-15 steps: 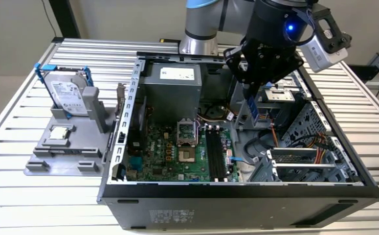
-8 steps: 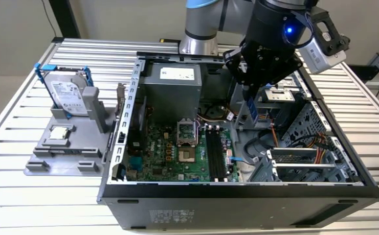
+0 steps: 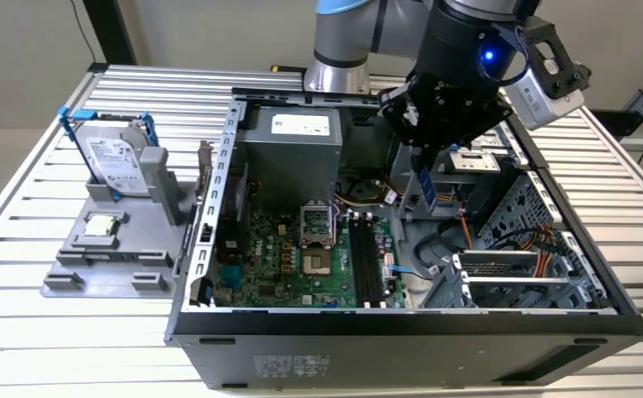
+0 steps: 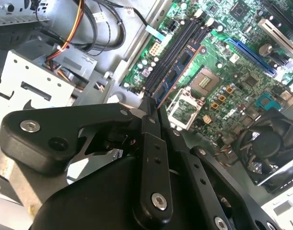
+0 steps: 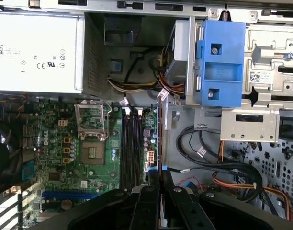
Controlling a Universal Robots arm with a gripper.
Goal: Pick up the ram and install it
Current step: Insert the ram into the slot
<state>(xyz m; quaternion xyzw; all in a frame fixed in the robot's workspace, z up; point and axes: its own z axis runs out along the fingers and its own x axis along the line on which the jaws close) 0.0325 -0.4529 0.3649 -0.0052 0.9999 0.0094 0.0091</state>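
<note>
gripper [image 4: 151,106]: clamped on the ram
ram [image 4: 179,71]: hangs edge-down above memory slots [image 5: 133,143]
handling: likely light, stiff, fragile; grip board edges, not chips

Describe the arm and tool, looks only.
Silver-grey tubular arm with a light blue joint cap, then a black wrist section carrying a glowing blue light and a blue cable loop. A pale grey box camera is mounted beside it. The matte black tool has slim linkage fingers dotted with silver screw heads.
</note>
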